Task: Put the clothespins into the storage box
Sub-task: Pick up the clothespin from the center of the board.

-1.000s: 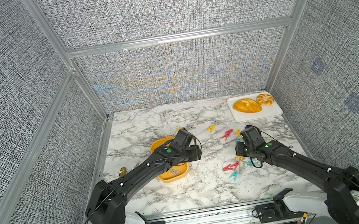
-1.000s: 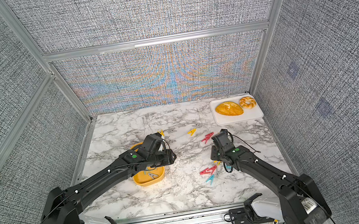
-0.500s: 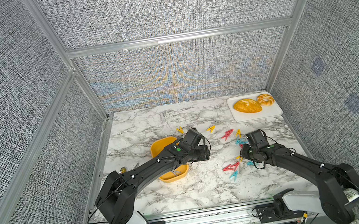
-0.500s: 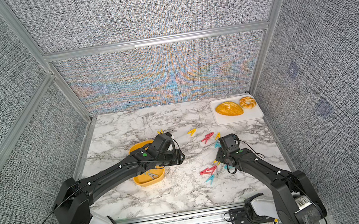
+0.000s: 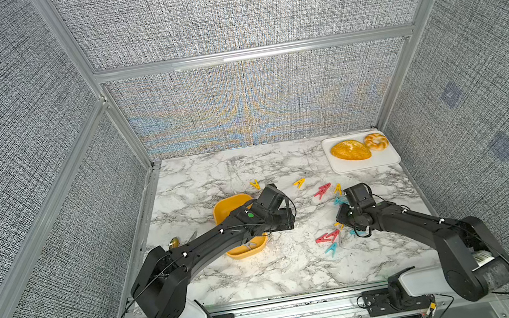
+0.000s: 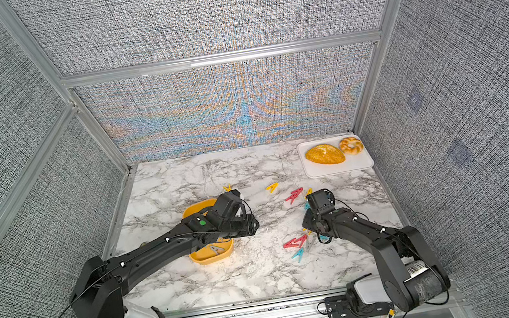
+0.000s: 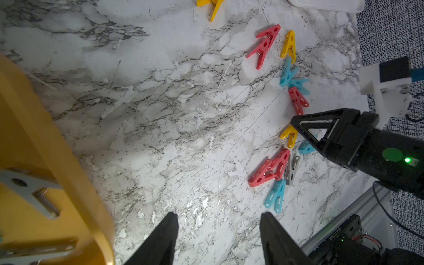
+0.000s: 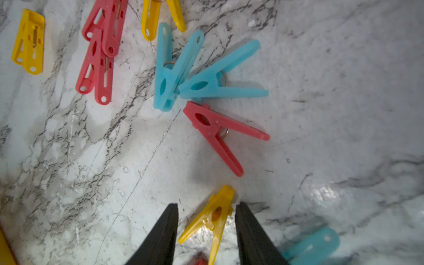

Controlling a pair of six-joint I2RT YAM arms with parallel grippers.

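The marble table (image 5: 265, 279) carries the yellow-orange storage box (image 5: 227, 205) toward its left side, partly covered by the left arm; grey clothespins (image 7: 29, 192) lie inside it. A white tray (image 5: 364, 163) with a bread loaf (image 5: 350, 151) and a bagel (image 5: 376, 141) sits in the far right corner. The left gripper (image 7: 218, 238) hangs over bare marble just right of the box, jaws apart and holding nothing. The right gripper (image 8: 206, 229) is down among the scattered clothespins on the right half, its fingers standing either side of a yellow clothespin (image 8: 212, 218); contact cannot be told. Nearby lie a red clothespin (image 8: 220, 133) and two blue clothespins (image 8: 183, 75).
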